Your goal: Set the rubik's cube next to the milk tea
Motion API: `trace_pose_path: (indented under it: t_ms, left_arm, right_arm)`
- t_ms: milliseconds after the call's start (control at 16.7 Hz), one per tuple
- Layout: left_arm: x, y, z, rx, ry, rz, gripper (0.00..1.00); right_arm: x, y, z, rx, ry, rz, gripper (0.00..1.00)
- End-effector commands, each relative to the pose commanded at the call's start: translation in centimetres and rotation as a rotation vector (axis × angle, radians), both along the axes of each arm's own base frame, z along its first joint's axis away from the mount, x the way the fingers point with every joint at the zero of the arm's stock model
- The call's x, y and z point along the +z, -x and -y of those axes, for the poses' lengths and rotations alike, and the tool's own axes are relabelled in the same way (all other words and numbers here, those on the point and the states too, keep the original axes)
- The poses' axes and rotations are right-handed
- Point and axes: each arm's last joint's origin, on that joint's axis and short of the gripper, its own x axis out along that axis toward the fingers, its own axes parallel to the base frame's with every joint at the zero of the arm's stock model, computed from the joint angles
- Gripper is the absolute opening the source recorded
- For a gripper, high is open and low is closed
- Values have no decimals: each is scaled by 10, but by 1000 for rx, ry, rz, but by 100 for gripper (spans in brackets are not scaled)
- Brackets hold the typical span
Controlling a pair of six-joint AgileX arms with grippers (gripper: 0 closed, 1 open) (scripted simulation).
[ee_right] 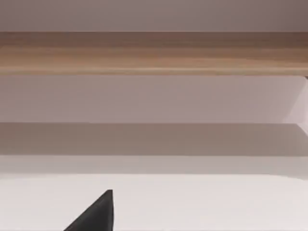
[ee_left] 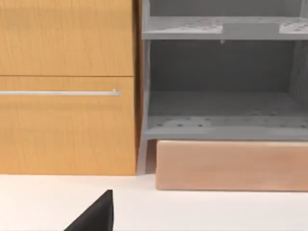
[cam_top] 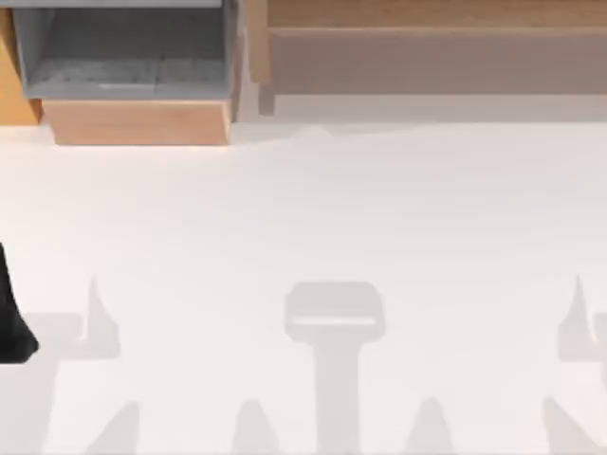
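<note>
The left arm (cam_top: 14, 318) sits parked at the white table's (cam_top: 313, 218) left edge — grip state unclear — facing a grey shelf (ee_left: 221, 110).

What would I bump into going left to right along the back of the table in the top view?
Orange cabinet side → grey shelf unit over its pale wooden base → long wooden shelf.
</note>
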Motion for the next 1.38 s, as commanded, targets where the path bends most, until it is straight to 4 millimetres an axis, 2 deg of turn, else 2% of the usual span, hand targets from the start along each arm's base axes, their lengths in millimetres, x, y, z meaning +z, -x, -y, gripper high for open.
trace_pose_path:
  t_ms: [180, 360, 480, 660, 900, 1080, 1200, 1380]
  left_arm:
    - [0, 0, 0, 0, 0, 0, 100]
    - [0, 0, 0, 0, 0, 0, 100]
    - [0, 0, 0, 0, 0, 0, 100]
    - [0, 0, 0, 0, 0, 0, 100]
    - [0, 0, 0, 0, 0, 0, 100]
    - [0, 0, 0, 0, 0, 0, 100]
    - [0, 0, 0, 0, 0, 0, 100]
    - [0, 0, 0, 0, 0, 0, 100]
  right_arm:
    - [2, 0, -1, 0, -2, 0, 100]
    - [25, -2, -5, -4, -15, 4, 100]
    - [55, -6, -10, -8, -28, 10, 100]
    - [117, -26, -24, -16, -49, 20, 100]
    - [214, -79, -63, -20, -82, 59, 100]
    - [269, -133, -108, -20, -103, 87, 100]
    - [284, -170, -144, -20, -105, 88, 100]
    - [276, -222, -196, -19, -80, 63, 100]
